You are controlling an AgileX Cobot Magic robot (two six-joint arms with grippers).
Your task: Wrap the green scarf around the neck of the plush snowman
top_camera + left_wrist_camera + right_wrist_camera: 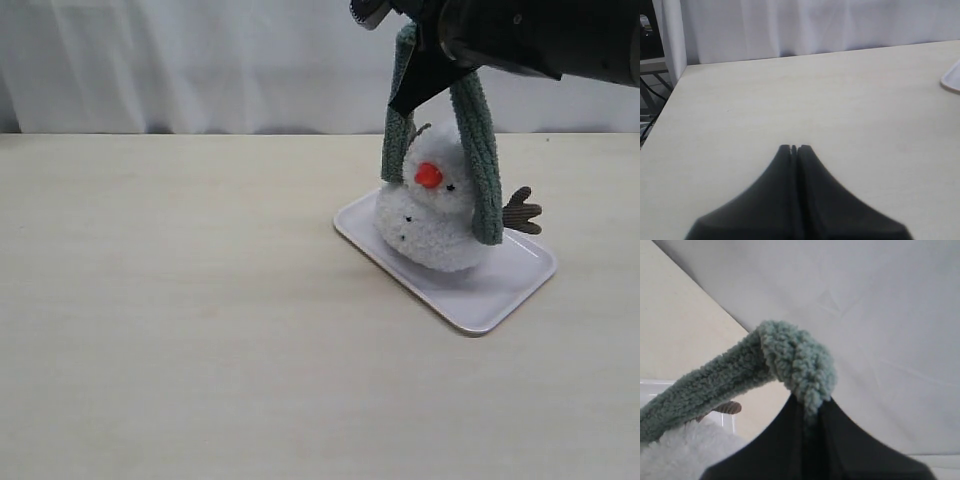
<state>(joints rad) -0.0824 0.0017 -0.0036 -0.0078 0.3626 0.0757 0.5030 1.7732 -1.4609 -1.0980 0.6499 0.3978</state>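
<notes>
I see a fuzzy, ribbed grey-green fleece scarf (487, 165), a fluffy white plush snowman (437, 232), a smooth, slightly glossy white rectangular tray (478, 302) and a matt pale wood-grain tabletop (180, 300).

The exterior view looks across the table (200, 330) toward the curtain (200, 60); all three views share the tray (482, 308).

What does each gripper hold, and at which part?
The right gripper holds the green scarf at its fold, both ends hanging. The left gripper holds nothing.
</notes>
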